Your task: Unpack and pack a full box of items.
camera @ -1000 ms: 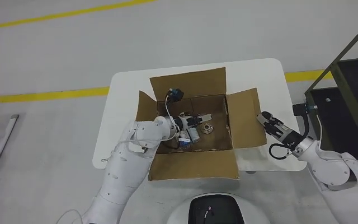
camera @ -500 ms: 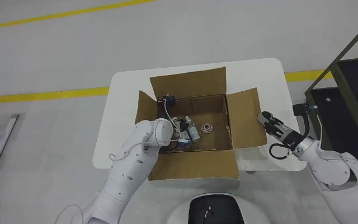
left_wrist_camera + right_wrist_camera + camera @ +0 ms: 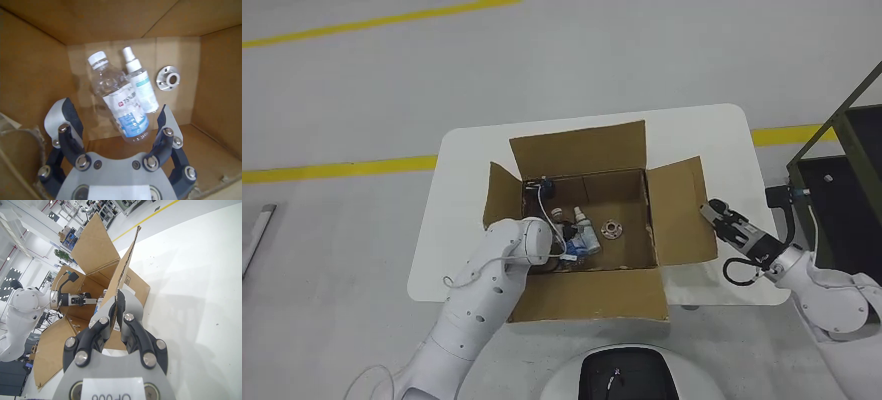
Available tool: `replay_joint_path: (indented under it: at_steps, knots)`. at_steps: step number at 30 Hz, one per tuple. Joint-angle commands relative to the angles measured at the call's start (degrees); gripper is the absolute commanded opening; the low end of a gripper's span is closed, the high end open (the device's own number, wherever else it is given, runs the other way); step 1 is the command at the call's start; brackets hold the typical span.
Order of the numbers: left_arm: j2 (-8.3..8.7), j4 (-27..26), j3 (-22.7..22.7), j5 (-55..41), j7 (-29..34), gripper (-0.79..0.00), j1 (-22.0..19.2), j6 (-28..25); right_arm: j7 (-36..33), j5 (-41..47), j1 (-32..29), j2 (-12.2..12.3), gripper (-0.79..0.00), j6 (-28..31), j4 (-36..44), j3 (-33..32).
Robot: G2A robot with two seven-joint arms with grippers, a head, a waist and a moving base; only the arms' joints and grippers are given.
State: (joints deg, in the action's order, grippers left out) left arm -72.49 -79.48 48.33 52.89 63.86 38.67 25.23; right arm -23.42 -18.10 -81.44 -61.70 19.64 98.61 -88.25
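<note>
On the white table [image 3: 702,130] stands the open cardboard box [image 3: 582,150]; my right pincer [image 3: 118,298] is clamped on its right flap [image 3: 128,256], my left pincer [image 3: 115,106] gapes wide inside. On the box floor lie a water bottle [image 3: 117,94], a spray bottle [image 3: 141,83] touching it, and a metal flange [image 3: 168,78] just beside

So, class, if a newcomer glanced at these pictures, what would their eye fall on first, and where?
The open cardboard box in the middle of the white table, flaps spread. Inside, the left gripper hangs open above a clear water bottle and a white spray bottle lying side by side, a metal flange beside them. The right gripper is shut on the right flap's edge.
</note>
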Motion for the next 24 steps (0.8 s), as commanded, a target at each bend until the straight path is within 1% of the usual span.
replay_joint_path:
  at_steps: [1,8,15,21,24]
  knots:
    - [-0.41,1.14,-0.96,1.5,1.09,0.0,-0.83,1.61,0.06,0.01,-0.15,0.01,-0.785,0.03,0.01,-0.13]
    - [-1.65,3.89,-3.64,4.49,2.21,0.0,-2.1,2.13,0.11,-0.12,-0.52,0.03,-0.785,-0.11,0.3,-0.4]
    - [-3.23,8.24,-6.05,7.07,2.68,0.0,-3.84,3.46,-0.11,-0.28,-0.43,0.03,-0.785,0.0,0.44,-0.34]
    - [-4.64,11.42,-7.18,7.21,2.28,0.0,-4.98,3.41,-0.01,-0.42,-0.53,0.01,-0.785,0.12,0.58,-0.25]
    - [-5.19,13.05,-7.18,7.34,2.75,0.0,-5.46,4.48,0.08,-0.35,-0.58,-0.01,-0.785,0.15,0.61,-0.23]
